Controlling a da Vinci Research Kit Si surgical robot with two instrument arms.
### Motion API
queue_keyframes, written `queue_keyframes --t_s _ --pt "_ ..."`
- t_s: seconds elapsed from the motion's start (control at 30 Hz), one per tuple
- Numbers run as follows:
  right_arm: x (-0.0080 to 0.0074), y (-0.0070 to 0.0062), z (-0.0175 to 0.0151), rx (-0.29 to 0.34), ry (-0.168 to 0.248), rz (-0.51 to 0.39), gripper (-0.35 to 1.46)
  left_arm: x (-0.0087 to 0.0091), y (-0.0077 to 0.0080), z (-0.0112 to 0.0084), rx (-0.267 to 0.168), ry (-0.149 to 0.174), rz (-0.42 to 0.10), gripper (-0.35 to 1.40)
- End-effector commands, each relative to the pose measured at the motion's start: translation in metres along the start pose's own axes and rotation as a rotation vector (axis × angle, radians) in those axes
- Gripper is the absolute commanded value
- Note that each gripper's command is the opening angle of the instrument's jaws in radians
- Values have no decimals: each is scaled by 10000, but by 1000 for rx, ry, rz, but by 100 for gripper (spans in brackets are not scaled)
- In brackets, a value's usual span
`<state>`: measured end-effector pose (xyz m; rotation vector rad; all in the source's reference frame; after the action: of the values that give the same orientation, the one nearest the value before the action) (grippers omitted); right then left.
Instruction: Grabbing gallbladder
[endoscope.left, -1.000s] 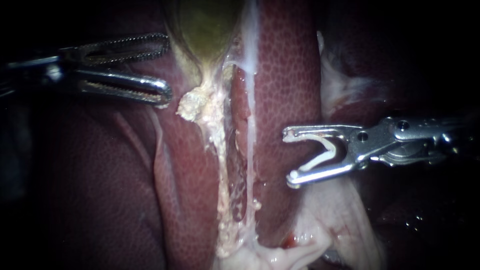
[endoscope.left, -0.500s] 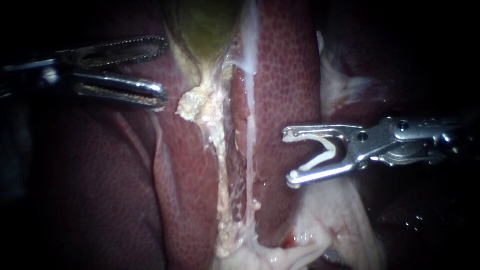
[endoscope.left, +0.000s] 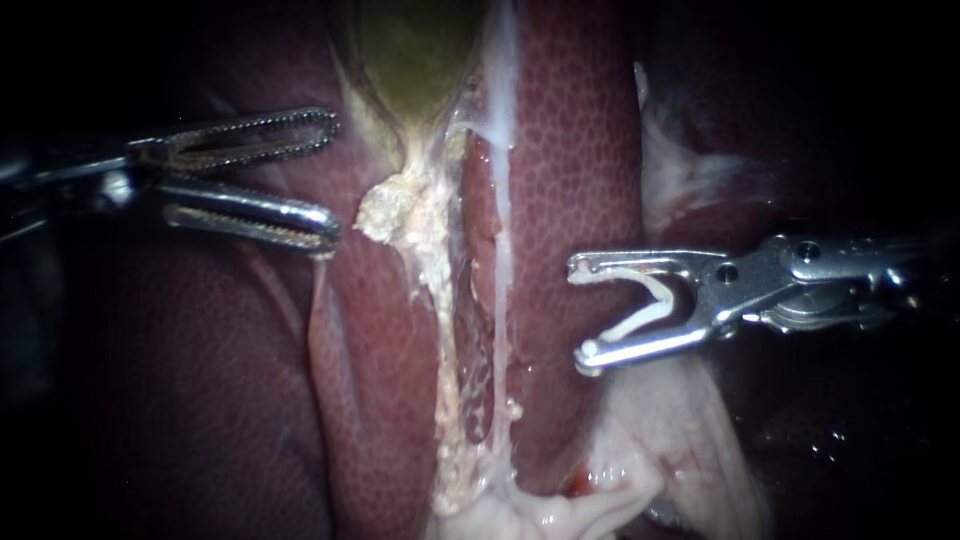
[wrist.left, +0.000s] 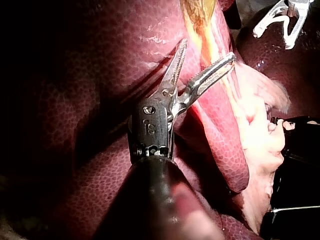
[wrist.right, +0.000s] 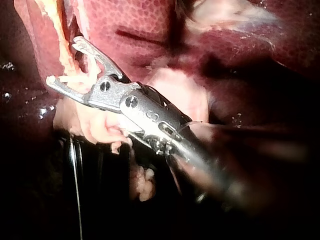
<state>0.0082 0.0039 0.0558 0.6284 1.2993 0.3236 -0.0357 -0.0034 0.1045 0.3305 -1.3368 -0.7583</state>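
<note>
Gallbladder (endoscope.left: 415, 60) on liver (endoscope.left: 570, 150) (top centre), left instrument (endoscope.left: 330, 178) leftward, clip (endoscope.left: 662, 292) in right instrument (endoscope.left: 580, 313) rightward.

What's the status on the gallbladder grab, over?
Left tool open, short of the gallbladder, nothing gripped. Right tool holds a white clip over the liver. Path to the gallbladder looks clear.

Surgical practice lab, I'd say: mottled dark-red liver (endoscope.left: 570, 150) lying loose on a black surface (wrist.left: 300, 170), with my steel left instrument (endoscope.left: 332, 178) and right instrument (endoscope.left: 577, 313), gripping a white V-shaped clip (endoscope.left: 655, 300), over it.
</note>
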Motion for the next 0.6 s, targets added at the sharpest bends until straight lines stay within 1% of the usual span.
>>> queue_keyframes --t_s 0.03,0.23,0.37,0.6 --pt "0 0 0 0 0 0 59 2 -1 1 2 4 -1 54" --pt "0 0 0 0 0 0 59 3 -6 4 7 4 -11 49" --pt "0 0 0 0 0 0 59 3 -12 8 4 12 -21 46" --pt "1 0 1 0 0 0 59 15 -17 25 7 23 -25 44"
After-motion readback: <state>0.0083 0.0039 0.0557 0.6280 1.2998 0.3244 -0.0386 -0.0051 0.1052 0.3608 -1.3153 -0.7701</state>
